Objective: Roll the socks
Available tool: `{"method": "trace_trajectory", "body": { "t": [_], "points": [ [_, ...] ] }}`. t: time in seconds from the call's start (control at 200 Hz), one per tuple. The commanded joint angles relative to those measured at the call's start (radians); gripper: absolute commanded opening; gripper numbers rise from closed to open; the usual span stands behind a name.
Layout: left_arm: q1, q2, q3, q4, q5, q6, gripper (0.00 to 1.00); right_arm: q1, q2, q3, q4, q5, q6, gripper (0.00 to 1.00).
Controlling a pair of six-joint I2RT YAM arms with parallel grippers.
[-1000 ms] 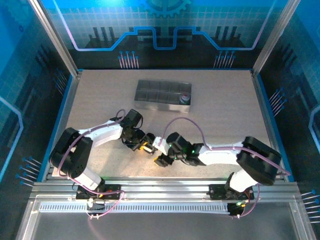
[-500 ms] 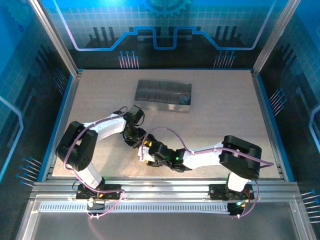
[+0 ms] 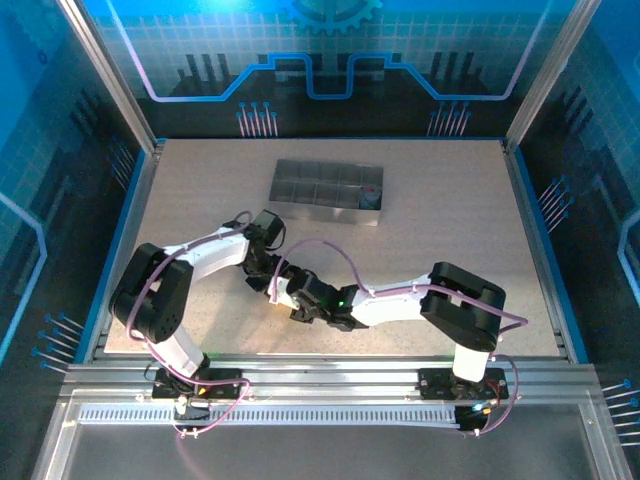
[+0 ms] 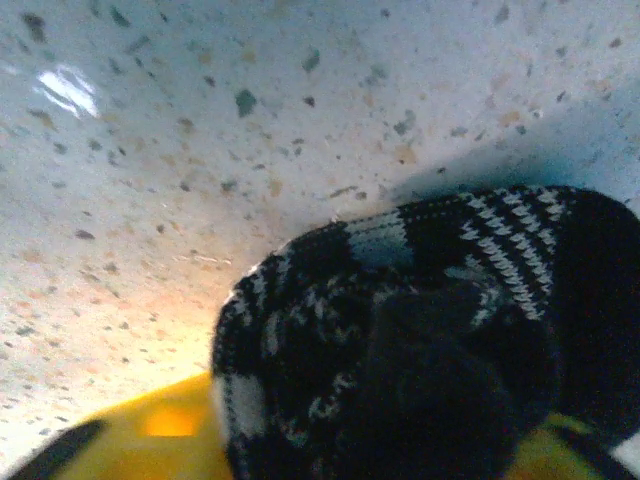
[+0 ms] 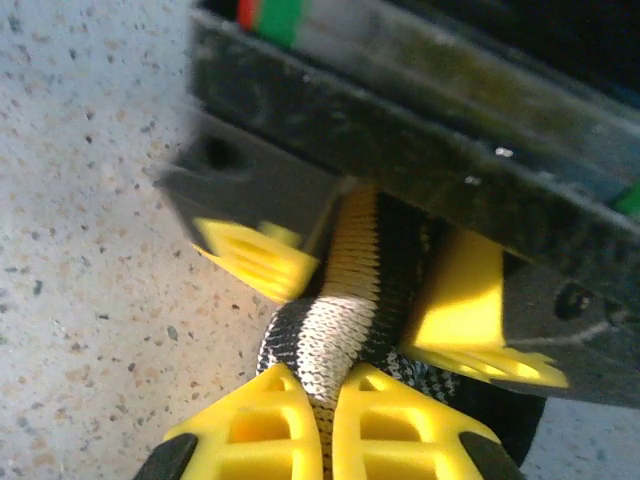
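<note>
The b/w striped sock (image 5: 335,340) sits bunched up low on the speckled worktop (image 3: 450,230), a bit left of centre toward the near edge, right where your two arms meet. Your right gripper (image 5: 330,420) has its yellow jaws pinched tight on the sock, w/ the fabric squeezed into a thin ridge betw. them. Your left gripper (image 5: 355,285) comes at the sock from the opp. side. Its jaws are parted, one pad on each side of the sock, and there's a dark gap betw. one pad and the knit, so it isn't clamping. From the left wrist cam the sock is a dark knitted lump close to the lens, w/ yellow pad tips at the bottom corners either side of it. From overhead the grippers are tip to tip and both arms bend inward. Further back, close to the left arm's wrist, you've got a grey compartment tray (image 3: 300,190). A small item (image 3: 371,198) lies in its right-end compartment, too small to ID.
</note>
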Motion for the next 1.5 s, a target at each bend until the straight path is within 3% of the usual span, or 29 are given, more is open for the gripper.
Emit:
{"method": "trace_trajectory", "body": {
  "t": [0.0, 0.155, 0.32, 0.435, 0.71, 1.186, 1.291, 1.496],
  "points": [
    [0.021, -0.073, -0.048, -0.087, -0.001, -0.026, 0.56, -0.073, 0.032, -0.073, -0.148, -0.185, 0.117, 0.0],
    [0.056, -0.132, -0.048, -0.052, 0.022, -0.056, 0.77, -0.123, 0.068, -0.099, -0.168, -0.379, 0.185, 0.0],
    [0.076, -0.183, -0.046, -0.037, 0.007, -0.073, 0.86, -0.181, 0.103, -0.102, -0.183, -0.478, 0.262, 0.0],
    [0.079, -0.218, -0.061, -0.001, 0.006, -0.08, 0.85, -0.215, 0.118, -0.103, -0.183, -0.532, 0.295, 0.0],
    [0.072, -0.243, -0.144, 0.103, 0.058, -0.085, 0.66, -0.325, 0.203, -0.088, -0.211, -0.71, 0.383, 0.0],
    [-0.009, -0.023, -0.09, 0.164, -0.014, -0.038, 0.66, -0.464, 0.331, -0.038, -0.273, -0.908, 0.531, 0.0],
    [-0.015, 0.042, -0.083, 0.157, -0.051, -0.021, 0.55, -0.466, 0.318, -0.039, -0.283, -0.888, 0.524, 0.0],
    [-0.017, 0.116, -0.084, 0.073, -0.077, 0.001, 0.09, -0.432, 0.068, -0.098, -0.173, -0.71, 0.433, 0.34]
  ]
}}
